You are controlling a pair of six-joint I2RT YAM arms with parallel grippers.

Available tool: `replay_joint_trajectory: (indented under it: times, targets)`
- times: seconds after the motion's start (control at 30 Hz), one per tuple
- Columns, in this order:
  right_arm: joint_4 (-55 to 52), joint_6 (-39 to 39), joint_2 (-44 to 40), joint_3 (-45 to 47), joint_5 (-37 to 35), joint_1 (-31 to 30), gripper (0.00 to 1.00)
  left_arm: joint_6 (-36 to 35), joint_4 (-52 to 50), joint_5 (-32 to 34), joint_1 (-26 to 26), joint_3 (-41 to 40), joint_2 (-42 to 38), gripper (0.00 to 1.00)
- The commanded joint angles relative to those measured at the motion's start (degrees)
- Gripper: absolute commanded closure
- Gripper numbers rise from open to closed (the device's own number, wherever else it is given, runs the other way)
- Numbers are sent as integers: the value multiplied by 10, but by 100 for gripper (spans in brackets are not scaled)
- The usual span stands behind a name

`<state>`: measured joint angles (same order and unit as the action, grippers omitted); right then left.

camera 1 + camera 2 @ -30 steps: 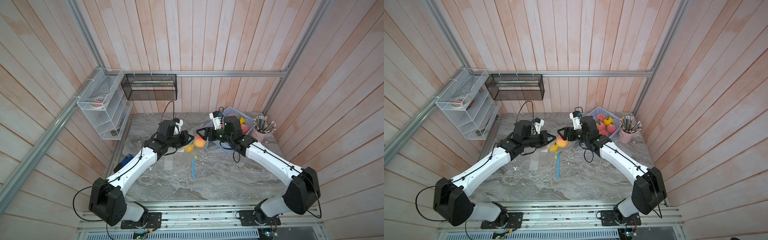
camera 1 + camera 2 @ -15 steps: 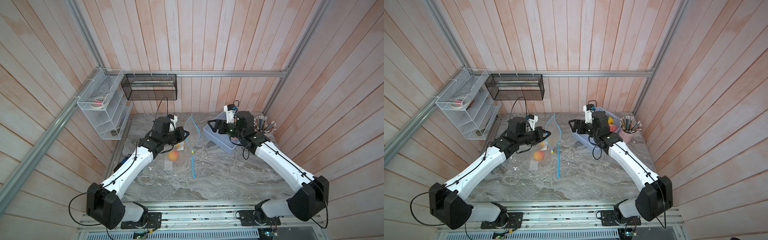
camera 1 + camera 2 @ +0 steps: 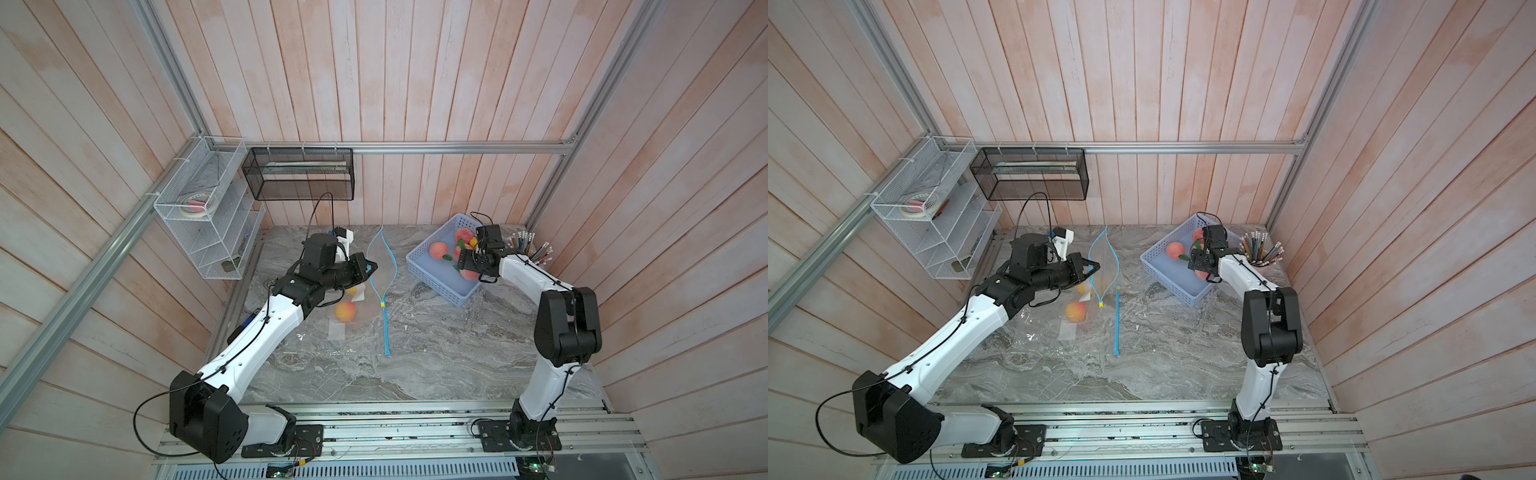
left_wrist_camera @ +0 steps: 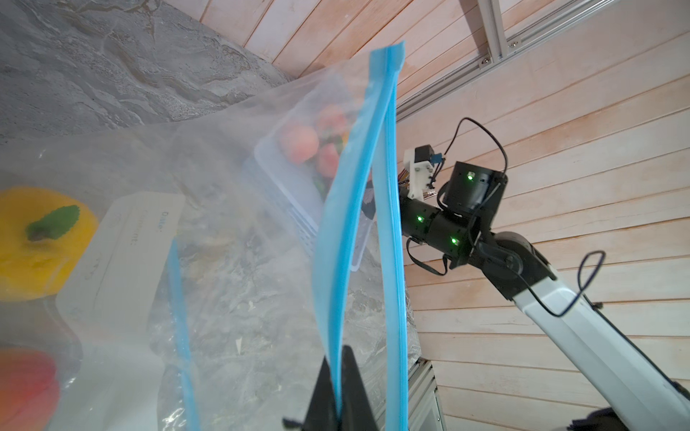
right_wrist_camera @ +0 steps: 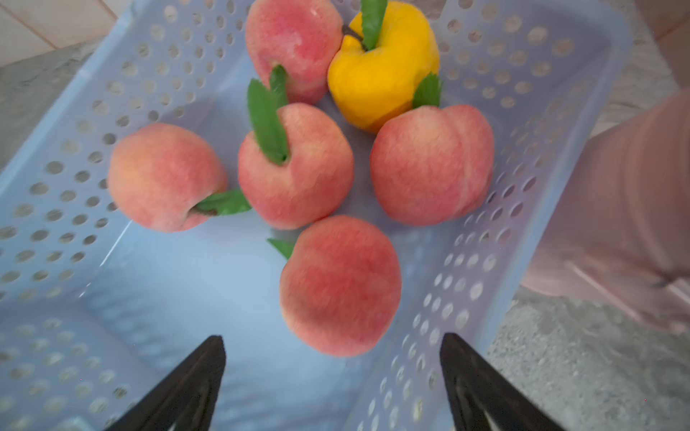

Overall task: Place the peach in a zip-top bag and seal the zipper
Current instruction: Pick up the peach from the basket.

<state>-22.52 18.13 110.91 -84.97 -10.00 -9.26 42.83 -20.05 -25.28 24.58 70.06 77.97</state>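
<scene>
The L gripper is seen pinched fully closed on one lip of the zip-top bag, at the blue zipper strip. In the L wrist view the lip is clamped btwn the two black fingers, w/ no gap visible. The held lip is lifted off the marble table and the opposite lip is bowed away from the tips, so the mouth is held open in a lens shape in both top views. The zipper is not sealed. The yellow slider is seen at the end of the opening that sits lower than the tips.

The peach is found inside the bag, seen through the film. It is lying on the table below the L gripper, back from its tips toward the wrist. A yellow fruit w/ a green leaf is lying just beside it, next to the bag's white label. A second blue strip is laid flat on the table, just beyond the slider from the L gripper.

The R gripper is spread wide and nothing is held in it. It is positioned over the blue basket, well apart from the bag. Five basket peaches and a basket yellow fruit are seen ahead of its tips. The nearest basket peach is placed just ahead of the gap btwn the open fingers, and neither finger is seen touching it. A pencil cup is stood just past the basket, on the R gripper's outer side.
</scene>
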Motion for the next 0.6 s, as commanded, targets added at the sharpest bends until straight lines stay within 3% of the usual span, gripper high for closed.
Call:
replay_joint_trajectory:
  times: [0.0, 0.17, 0.37, 0.57]
  targets:
    - [-39, -41, 47, -56, -64, 5, 8, -6, 20, -17, -1, -9, 11, 100]
    - [-62, -60, 104, -109, -50, 7, 10, -5, 24, -19, -1, -15, 18, 100]
    - [-69, -79, 114, -107, 20, 6, 11, -3, 30, -21, -1, -22, 21, 100]
    - [-76, -81, 111, -108, 51, 6, 25, -1, 34, -24, -1, -26, 22, 100]
